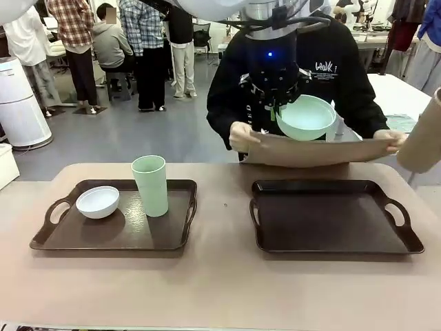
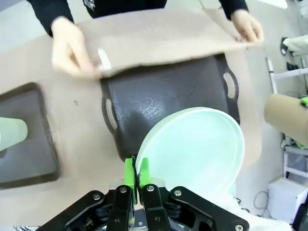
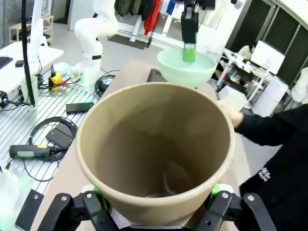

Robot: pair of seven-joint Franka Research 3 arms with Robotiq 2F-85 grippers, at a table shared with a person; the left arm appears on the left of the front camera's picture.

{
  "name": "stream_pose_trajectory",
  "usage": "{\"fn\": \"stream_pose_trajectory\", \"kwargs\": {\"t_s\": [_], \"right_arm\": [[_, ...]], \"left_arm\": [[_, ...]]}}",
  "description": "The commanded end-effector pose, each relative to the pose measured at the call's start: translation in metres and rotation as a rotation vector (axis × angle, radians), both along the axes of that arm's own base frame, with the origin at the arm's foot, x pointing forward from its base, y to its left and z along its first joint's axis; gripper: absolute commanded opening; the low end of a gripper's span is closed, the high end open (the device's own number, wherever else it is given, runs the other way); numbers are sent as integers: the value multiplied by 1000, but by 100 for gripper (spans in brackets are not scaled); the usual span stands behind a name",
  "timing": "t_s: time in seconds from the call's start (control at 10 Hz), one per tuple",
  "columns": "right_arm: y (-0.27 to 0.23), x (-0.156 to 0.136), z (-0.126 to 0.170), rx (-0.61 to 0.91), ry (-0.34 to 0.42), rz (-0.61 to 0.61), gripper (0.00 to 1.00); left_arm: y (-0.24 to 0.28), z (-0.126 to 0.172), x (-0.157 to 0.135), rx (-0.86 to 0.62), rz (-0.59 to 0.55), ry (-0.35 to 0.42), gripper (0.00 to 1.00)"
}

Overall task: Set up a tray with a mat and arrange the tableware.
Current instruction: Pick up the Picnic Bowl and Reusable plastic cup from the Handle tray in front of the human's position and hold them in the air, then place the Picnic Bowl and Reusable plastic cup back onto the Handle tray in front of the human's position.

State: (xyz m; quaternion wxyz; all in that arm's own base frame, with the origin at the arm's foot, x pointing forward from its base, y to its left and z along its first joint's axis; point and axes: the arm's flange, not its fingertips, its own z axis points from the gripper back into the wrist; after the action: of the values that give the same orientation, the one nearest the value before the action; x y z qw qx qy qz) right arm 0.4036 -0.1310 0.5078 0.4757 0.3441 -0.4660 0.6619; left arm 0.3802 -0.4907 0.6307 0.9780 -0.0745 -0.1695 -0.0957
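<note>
My left gripper (image 1: 277, 110) hangs high over the far side of the table, shut on the rim of the mint green bowl (image 1: 306, 117). In the left wrist view its green pads (image 2: 129, 172) pinch that bowl (image 2: 197, 149) above the empty right tray (image 2: 163, 103). My right gripper (image 3: 156, 204) is shut on the taupe cup (image 3: 154, 149), whose side shows at the right edge (image 1: 422, 134). A person's hands (image 1: 242, 136) hold a tan mat (image 1: 313, 150) over the far rim of the right tray (image 1: 331, 224). The white bowl (image 1: 97, 201) and the mint green cup (image 1: 151, 185) stand on the left tray (image 1: 69, 238).
The person sits close behind the table's far edge, arms spread across the right tray's width. The two dark trays lie side by side with a bare strip of tan table (image 1: 224, 207) between them. Cables and tools lie on a side bench (image 3: 43, 139) beside my right arm.
</note>
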Motion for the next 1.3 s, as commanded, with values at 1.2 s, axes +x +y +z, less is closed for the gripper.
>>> {"fn": "stream_pose_trajectory", "kwargs": {"t_s": [1.2], "right_arm": [[0, 0, 0, 0, 0, 0, 0]], "left_arm": [[-4, -11, 8, 11, -5, 14, 0]]}}
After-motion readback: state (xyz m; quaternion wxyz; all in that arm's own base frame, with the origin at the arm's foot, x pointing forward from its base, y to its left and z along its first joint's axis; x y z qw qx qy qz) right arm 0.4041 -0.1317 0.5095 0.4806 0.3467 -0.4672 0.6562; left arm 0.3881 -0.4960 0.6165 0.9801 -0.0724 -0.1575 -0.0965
